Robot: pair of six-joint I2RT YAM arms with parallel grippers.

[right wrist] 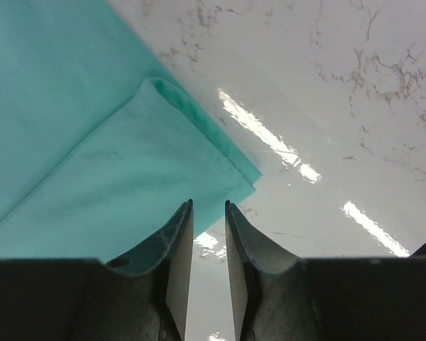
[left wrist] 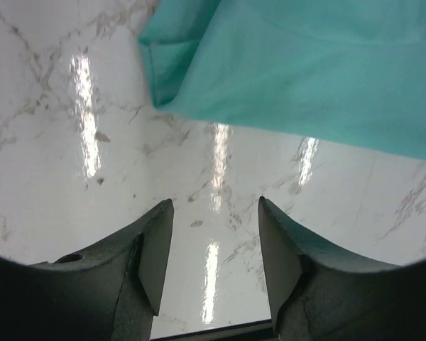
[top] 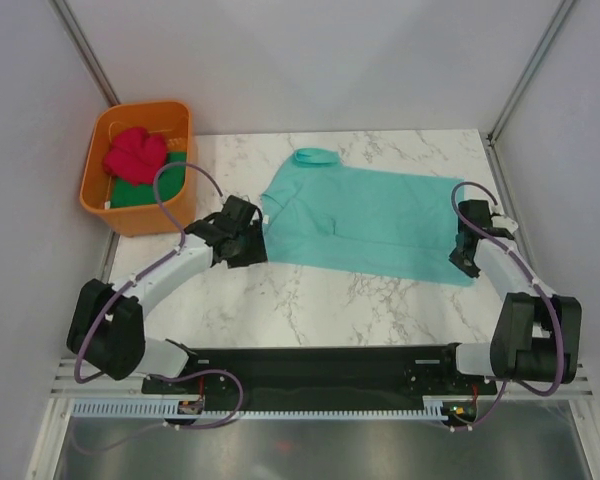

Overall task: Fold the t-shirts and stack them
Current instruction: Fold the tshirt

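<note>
The teal t-shirt (top: 370, 215) lies flat on the marble table, folded lengthwise, collar at the left end. My left gripper (top: 248, 240) hangs just off its near left edge. In the left wrist view it (left wrist: 216, 206) is wide open and empty over bare marble, with the shirt (left wrist: 305, 64) ahead. My right gripper (top: 467, 258) is at the shirt's near right corner. In the right wrist view it (right wrist: 209, 204) is open by a narrow gap and holds nothing, with the layered shirt corner (right wrist: 92, 142) just beyond the tips. The pinkish-red t-shirt (top: 135, 152) and the dark green t-shirt (top: 140, 190) lie crumpled in the tub.
An orange plastic tub (top: 170, 212) stands at the back left corner of the table. Bare marble (top: 320, 305) lies between the shirt and the arm bases. Grey walls and frame posts close in the left, right and back sides.
</note>
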